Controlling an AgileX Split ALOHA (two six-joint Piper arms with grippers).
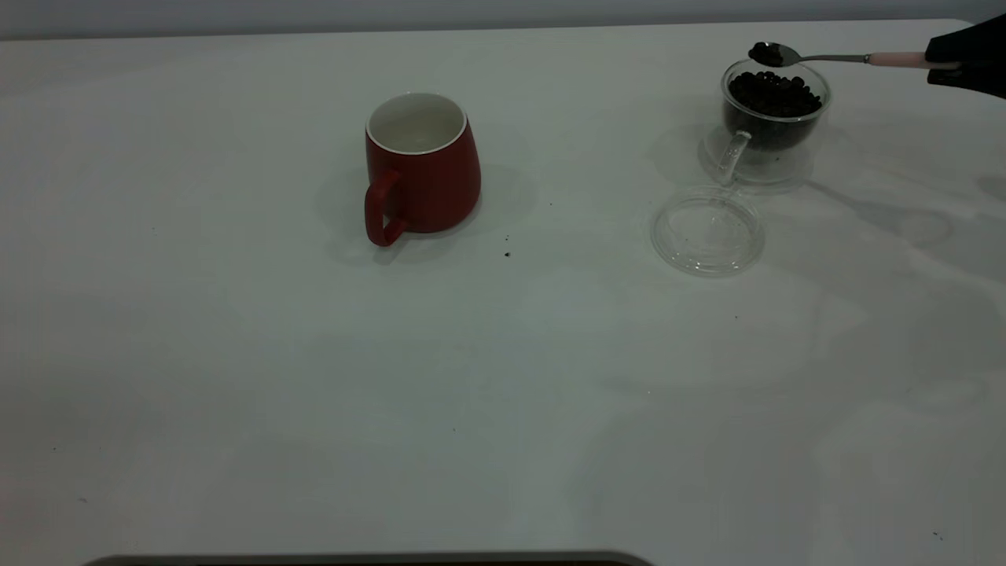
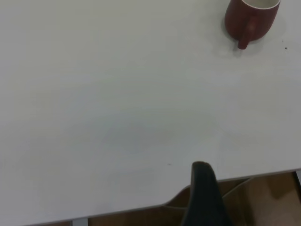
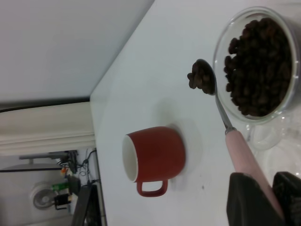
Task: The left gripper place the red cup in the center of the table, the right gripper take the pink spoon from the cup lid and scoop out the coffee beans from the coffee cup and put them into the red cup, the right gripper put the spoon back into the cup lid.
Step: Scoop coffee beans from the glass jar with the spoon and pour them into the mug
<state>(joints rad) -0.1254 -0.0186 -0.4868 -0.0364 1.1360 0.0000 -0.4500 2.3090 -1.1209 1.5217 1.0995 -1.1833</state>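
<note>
- Spoon (image 1: pixel 833 57) sits loaded with beans (image 1: pixel 765 53) just above the glass cup's (image 1: pixel 774 110) far rim, its pink handle clamped in the right gripper (image 1: pixel 955 64).
- Red cup (image 1: pixel 422 165) stands mid-table, well apart; lid (image 1: pixel 707 230) lies empty.
- You're mid-transfer: carry it level to the red cup, then tip.
- Left gripper (image 2: pixel 203 195) is parked at the table (image 2: pixel 117 117) edge; its jaws are open.

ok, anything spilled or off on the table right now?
Nothing stands out. The right gripper holds the pink spoon, loaded with coffee beans, level above the coffee cup. The red cup stands upright; the cup lid lies flat. A few dark specks mark the table.
</note>
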